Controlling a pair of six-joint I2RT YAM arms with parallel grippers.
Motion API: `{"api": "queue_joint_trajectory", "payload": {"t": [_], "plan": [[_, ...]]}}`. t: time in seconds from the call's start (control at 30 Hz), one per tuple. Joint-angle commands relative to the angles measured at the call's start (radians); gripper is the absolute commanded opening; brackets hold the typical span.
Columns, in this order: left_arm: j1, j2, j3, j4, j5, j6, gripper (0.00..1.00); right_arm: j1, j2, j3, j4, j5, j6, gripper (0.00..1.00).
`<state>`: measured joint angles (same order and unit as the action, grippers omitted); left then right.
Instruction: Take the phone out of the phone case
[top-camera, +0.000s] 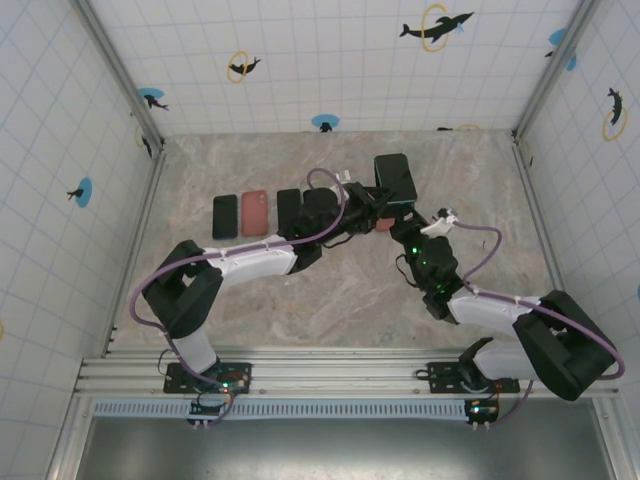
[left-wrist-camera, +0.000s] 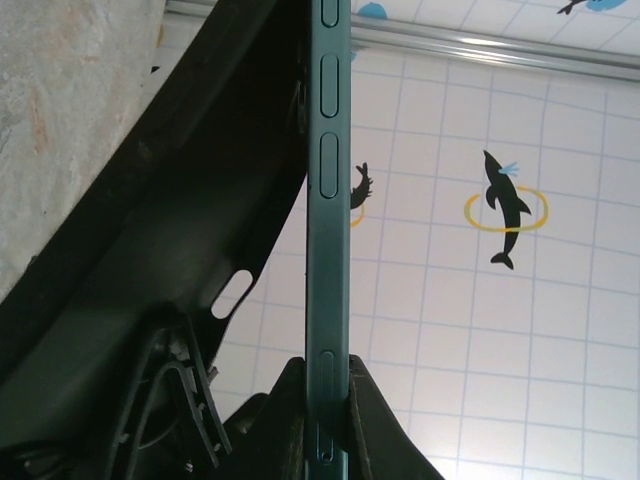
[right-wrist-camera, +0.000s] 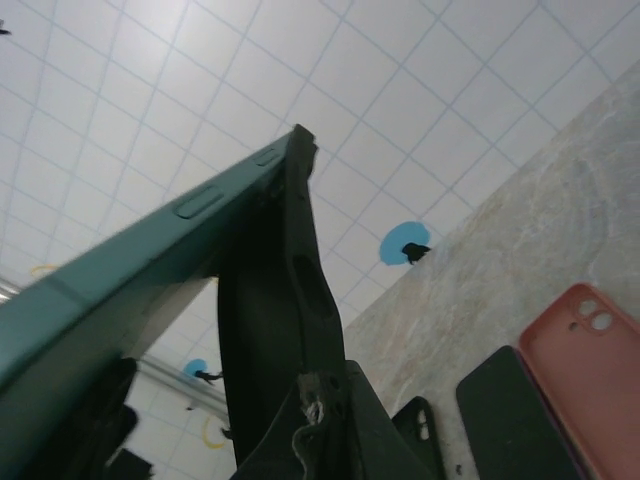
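The teal phone (left-wrist-camera: 328, 200) stands on edge between the left gripper's (left-wrist-camera: 327, 385) pads, which are shut on its lower side. The black phone case (left-wrist-camera: 200, 250) has peeled away from it on the left and stays joined to it only near the top. In the right wrist view the phone (right-wrist-camera: 150, 260) runs up from the lower left, and the case (right-wrist-camera: 285, 300) hangs off its tip with the right gripper (right-wrist-camera: 340, 400) shut on the case's edge. From above, phone and case (top-camera: 395, 180) are held over the table between left gripper (top-camera: 365, 205) and right gripper (top-camera: 415, 225).
A row of spare cases lies on the marble table (top-camera: 300, 290) to the left: a black one (top-camera: 225, 216), a salmon one (top-camera: 254, 213) and another black one (top-camera: 288, 210). Tiled walls close in the table on three sides.
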<state>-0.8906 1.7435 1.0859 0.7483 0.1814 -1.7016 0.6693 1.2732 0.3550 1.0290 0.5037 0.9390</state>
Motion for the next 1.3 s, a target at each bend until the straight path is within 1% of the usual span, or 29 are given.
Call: {"api": "queue_joint_trajectory", "payload": {"t": [0.0, 0.03, 0.1, 0.17, 0.23, 0.33, 0.37, 0.43, 0.5, 0.6, 0.7, 0.77, 0.9, 1.03, 1.17, 1.27], "plan": [[-0.017, -0.016, 0.072, 0.137, 0.013, 0.015, 0.0, 0.017, -0.01, 0.1, -0.289, 0.13, 0.013, 0.0], [-0.02, -0.014, 0.072, 0.142, 0.012, 0.008, 0.0, 0.02, -0.008, 0.092, -0.264, 0.139, -0.005, 0.0], [-0.024, -0.004, 0.071, 0.178, 0.011, -0.016, 0.0, 0.022, -0.002, 0.058, -0.146, 0.116, -0.015, 0.0], [-0.027, 0.009, 0.084, 0.187, 0.017, -0.026, 0.0, 0.04, 0.012, 0.061, -0.097, 0.107, -0.05, 0.0], [-0.028, 0.014, 0.094, 0.189, 0.021, -0.025, 0.0, 0.064, 0.019, 0.079, -0.11, 0.132, -0.063, 0.0], [-0.027, 0.007, 0.099, 0.181, 0.015, -0.017, 0.0, 0.069, 0.032, 0.066, -0.058, 0.113, -0.058, 0.0], [-0.025, 0.007, 0.104, 0.17, 0.019, -0.007, 0.0, 0.071, 0.034, 0.073, -0.072, 0.113, -0.055, 0.0], [-0.021, 0.001, 0.095, 0.15, 0.027, 0.007, 0.0, 0.065, 0.029, 0.069, -0.075, 0.124, -0.051, 0.0], [-0.012, -0.006, 0.067, 0.145, 0.031, 0.016, 0.0, 0.04, 0.012, 0.049, -0.078, 0.102, -0.044, 0.0], [0.003, -0.016, 0.053, 0.091, 0.05, 0.06, 0.01, -0.02, -0.038, 0.014, -0.129, 0.041, -0.041, 0.0], [0.016, 0.002, 0.078, 0.032, 0.081, 0.116, 0.01, -0.091, -0.102, -0.037, -0.172, -0.025, -0.04, 0.0], [0.018, 0.032, 0.104, 0.01, 0.095, 0.149, 0.01, -0.169, -0.142, -0.046, -0.244, -0.111, -0.048, 0.0], [0.018, 0.102, 0.149, -0.007, 0.114, 0.183, 0.02, -0.305, -0.196, -0.032, -0.375, -0.23, -0.098, 0.0], [0.018, 0.183, 0.202, -0.015, 0.116, 0.211, 0.02, -0.439, -0.223, -0.02, -0.445, -0.348, -0.141, 0.0], [0.017, 0.275, 0.279, -0.024, 0.128, 0.229, 0.02, -0.538, -0.25, 0.004, -0.538, -0.374, -0.219, 0.0], [0.016, 0.34, 0.321, -0.04, 0.124, 0.235, 0.03, -0.599, -0.275, -0.005, -0.565, -0.382, -0.22, 0.0]]}}
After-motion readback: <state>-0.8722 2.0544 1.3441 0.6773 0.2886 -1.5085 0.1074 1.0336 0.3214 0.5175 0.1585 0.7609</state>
